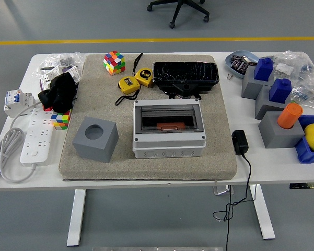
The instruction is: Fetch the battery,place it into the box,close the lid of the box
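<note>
Grey felt mat [146,162] covers the middle of your white table [261,175]. On it, near the front edge, sits the box [169,129], its smoky clear lid [169,118] down; through it you see an orange-red item [169,126], likely the battery. Left of the box stands a grey cube [95,139] with a round hole. Behind the box lies a black case [185,77], and left of that 2 yellow tape measures [135,80]. Only the tip of one hand is in your view, at the left edge, so you cannot tell how the fingers stand.
</note>
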Available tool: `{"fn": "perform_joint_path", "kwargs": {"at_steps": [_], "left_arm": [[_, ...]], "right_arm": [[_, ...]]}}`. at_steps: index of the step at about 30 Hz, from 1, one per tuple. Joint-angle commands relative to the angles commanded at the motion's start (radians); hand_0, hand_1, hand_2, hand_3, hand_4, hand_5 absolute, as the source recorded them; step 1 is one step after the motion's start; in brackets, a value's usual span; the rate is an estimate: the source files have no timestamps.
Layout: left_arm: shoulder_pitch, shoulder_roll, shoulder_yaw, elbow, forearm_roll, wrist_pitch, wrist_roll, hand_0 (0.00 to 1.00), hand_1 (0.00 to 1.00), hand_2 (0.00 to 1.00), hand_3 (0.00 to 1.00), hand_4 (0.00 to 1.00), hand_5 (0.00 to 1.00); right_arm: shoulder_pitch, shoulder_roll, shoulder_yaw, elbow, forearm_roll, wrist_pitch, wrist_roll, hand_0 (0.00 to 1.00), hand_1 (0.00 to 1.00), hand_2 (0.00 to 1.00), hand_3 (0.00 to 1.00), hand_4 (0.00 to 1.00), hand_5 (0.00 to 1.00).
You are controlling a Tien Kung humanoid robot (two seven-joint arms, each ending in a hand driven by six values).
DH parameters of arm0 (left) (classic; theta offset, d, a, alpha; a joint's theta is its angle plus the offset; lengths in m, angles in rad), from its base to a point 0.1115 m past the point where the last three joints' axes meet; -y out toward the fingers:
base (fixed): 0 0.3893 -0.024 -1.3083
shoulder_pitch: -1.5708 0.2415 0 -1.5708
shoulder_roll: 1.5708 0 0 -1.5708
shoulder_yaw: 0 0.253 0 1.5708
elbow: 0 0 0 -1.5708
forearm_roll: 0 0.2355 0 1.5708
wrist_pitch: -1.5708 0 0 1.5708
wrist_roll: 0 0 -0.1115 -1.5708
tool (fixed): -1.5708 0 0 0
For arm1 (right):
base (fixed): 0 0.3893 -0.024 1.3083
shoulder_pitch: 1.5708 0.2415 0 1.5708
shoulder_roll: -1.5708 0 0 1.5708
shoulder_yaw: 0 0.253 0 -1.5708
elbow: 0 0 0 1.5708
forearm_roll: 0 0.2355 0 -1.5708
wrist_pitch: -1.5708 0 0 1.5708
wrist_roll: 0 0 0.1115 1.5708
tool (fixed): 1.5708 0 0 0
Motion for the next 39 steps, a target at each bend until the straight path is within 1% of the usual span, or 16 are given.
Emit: {"fn": "perform_joint_path", "kwargs": {"at_steps": [9,11,19,24,29,34,39], "left_arm": [[0.003,0.003,0.005,0.002,-0.002,-0.005,0.000,0.962,0.903,0.830,0.765,0.998,0.998],[0.005,0.002,0.005,0.004,-0.003,-0.006,0.000,0.948,0.898,0.830,0.765,0.998,0.998],[0.004,0.000,0.017,0.006,0.001,-0.012,0.004,0.943,0.894,0.829,0.768,0.998,0.998],[-0.006,0.004,0.027,0.010,-0.006,-0.011,0.004,0.941,0.890,0.828,0.770,0.998,0.998],[-0.009,0.002,0.028,0.009,-0.009,-0.006,0.002,0.939,0.888,0.824,0.769,0.998,0.998],[-0.008,0.000,0.039,0.011,-0.014,-0.002,0.000,0.939,0.888,0.824,0.769,0.998,0.998],[-0.008,0.003,0.043,0.010,-0.012,-0.001,0.002,0.940,0.887,0.823,0.768,0.998,0.998]], "right_arm": [[-0.002,-0.004,-0.017,0.002,0.010,0.001,-0.001,0.998,0.955,0.909,0.917,0.998,0.998],[-0.004,-0.005,-0.015,0.001,0.009,0.001,-0.001,0.998,0.955,0.908,0.916,0.998,0.998],[-0.001,-0.004,-0.013,0.001,0.007,0.002,-0.001,0.998,0.955,0.906,0.914,0.998,0.998],[0.010,-0.002,-0.015,0.001,0.007,0.004,-0.002,0.998,0.954,0.905,0.911,0.998,0.998],[0.012,0.000,-0.011,0.000,0.002,0.004,-0.002,0.998,0.955,0.905,0.910,0.998,0.998],[0.002,0.001,-0.039,0.002,0.017,0.004,-0.002,0.998,0.955,0.905,0.910,0.998,0.998],[-0.005,0.003,-0.035,-0.001,0.008,0.004,-0.004,0.998,0.954,0.904,0.910,0.998,0.998]]}}
